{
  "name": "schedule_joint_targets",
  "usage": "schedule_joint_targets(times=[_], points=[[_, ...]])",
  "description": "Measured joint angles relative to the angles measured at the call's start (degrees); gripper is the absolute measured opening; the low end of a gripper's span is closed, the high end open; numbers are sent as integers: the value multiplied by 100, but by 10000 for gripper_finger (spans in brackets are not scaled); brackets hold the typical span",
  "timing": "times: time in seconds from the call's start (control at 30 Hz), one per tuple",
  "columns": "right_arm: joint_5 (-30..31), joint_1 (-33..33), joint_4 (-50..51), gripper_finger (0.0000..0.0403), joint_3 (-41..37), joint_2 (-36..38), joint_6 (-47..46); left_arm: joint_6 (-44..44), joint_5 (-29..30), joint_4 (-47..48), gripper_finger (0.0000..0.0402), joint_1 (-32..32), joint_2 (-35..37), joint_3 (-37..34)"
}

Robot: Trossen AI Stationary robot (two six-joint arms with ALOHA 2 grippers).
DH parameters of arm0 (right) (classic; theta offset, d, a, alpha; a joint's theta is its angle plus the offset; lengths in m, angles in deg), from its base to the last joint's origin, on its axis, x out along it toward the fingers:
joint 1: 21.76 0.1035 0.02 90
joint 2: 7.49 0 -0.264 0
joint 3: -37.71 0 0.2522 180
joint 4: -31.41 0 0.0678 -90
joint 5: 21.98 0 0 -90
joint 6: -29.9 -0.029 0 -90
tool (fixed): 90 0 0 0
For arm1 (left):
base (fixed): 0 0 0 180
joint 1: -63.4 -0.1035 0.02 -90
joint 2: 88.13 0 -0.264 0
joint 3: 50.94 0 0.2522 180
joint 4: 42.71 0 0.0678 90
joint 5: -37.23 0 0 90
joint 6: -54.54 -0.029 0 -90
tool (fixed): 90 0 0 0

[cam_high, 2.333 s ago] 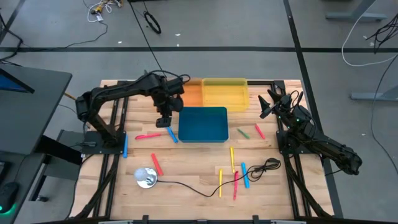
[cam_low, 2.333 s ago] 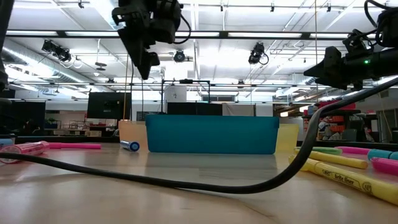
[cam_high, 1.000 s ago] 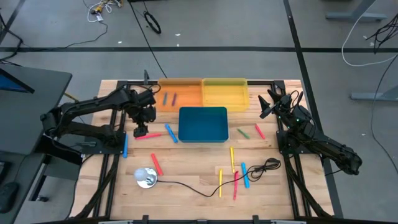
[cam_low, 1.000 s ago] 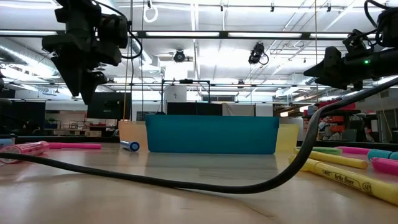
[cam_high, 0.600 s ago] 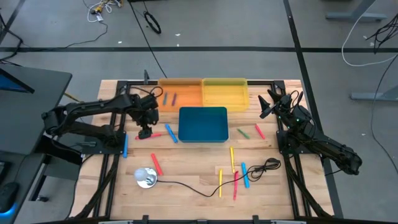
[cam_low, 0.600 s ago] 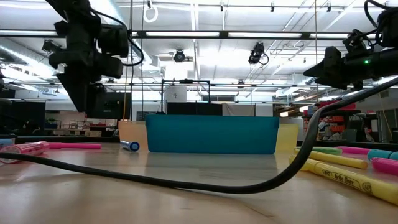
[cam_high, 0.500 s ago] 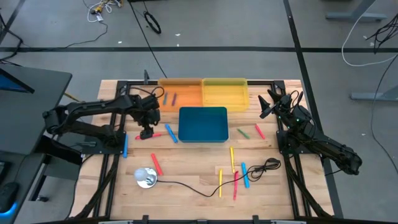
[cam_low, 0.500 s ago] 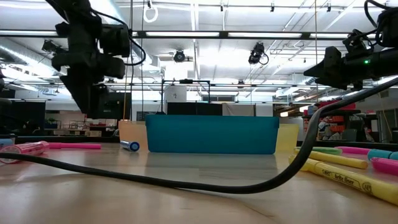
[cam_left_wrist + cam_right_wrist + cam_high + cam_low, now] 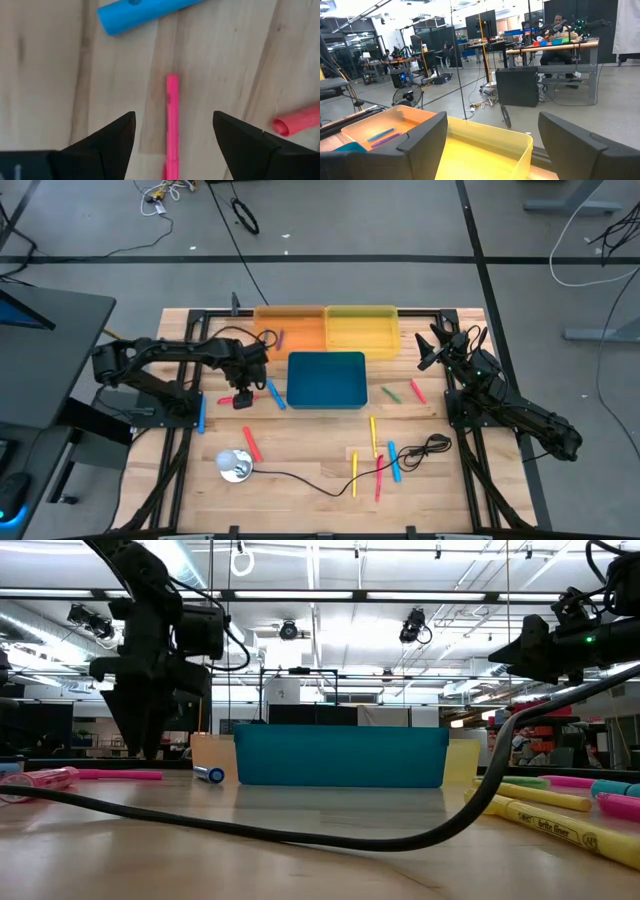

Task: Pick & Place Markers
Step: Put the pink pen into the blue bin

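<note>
Lying flat on the wooden bench point(image 9: 300, 470), a pink marker point(image 9: 172, 125) sits w/ its long axis running straight betw. the spread fingers of the left pincer point(image 9: 172, 140), which hangs just above it, released and gripping nothing; in the high view that marker point(image 9: 232, 399) lies roughly crosswise, just left of the blue bin point(image 9: 326, 380), w/ a blue marker point(image 9: 275, 395) angled diagonally close by. Other markers are scattered: a blue one point(image 9: 201, 415) lengthwise at the left rail, a red one point(image 9: 251, 445) tilted near a small round silver object point(image 9: 236, 466), green point(image 9: 391, 394) and red point(image 9: 417, 391) ones right of the bin, and a yellow/blue/red cluster point(image 9: 378, 455) mostly lengthwise by the black cable point(image 9: 330, 480). Two markers lie in the orange bin point(image 9: 290, 330); the yellow bin point(image 9: 362, 330) is beside it. Right pincer point(image 9: 428, 350) waits over the bench's far right corner, fingers apart, holding nothing. Beyond: grey floor, desks w/ monitors, ceiling strip lights, a person point(image 9: 561, 30) seated at a far desk.
</note>
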State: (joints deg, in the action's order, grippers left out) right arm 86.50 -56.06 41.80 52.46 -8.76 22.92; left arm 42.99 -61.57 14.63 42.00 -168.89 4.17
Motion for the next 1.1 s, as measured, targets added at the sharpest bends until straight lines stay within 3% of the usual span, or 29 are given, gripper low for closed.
schedule_joint_targets(times=[0.33,0.57,1.1], points=[[2,0,-2,314,2,2,0,48,694,-521,273,365,-687,1],[0,1,-1,314,0,1,0,221,841,-678,260,470,-757,-62],[2,0,0,314,0,2,0,239,309,-867,22,494,-766,-155]])
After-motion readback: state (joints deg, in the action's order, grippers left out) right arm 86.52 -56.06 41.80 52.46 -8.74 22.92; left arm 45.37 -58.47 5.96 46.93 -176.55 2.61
